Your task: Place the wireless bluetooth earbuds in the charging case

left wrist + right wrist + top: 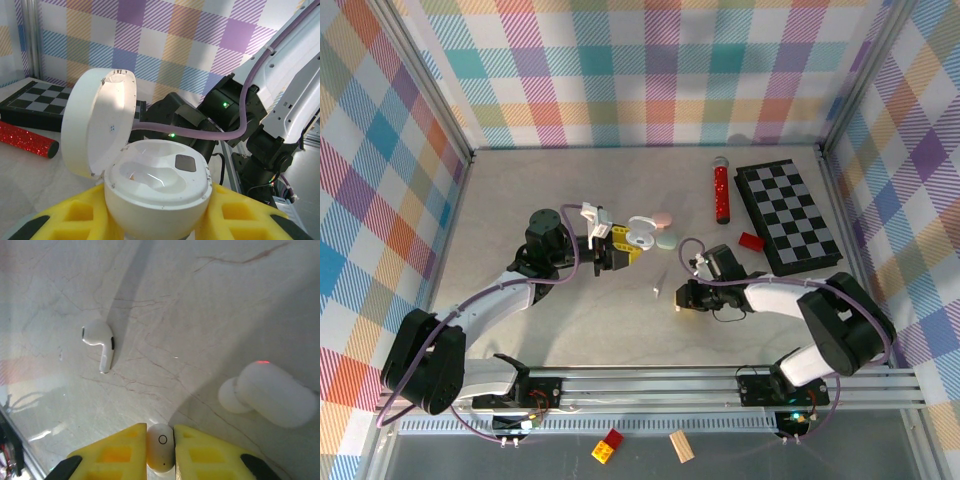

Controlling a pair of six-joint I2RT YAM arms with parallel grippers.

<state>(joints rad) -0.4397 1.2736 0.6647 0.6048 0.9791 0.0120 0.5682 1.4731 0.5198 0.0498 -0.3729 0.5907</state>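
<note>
One white earbud is pinched in the right gripper down at the table, a shallow tip hold (may slip out on the lift), and the left gripper clamps the open charging case, which could tilt during insertion.

Top view: bright, even light from above, faint soft shadows on surface.
Left wrist view: glare washing out charging case lid, backdrop soft.
Right wrist view: broad dark shadow bands across surface, white blob at right blurred.
</note>
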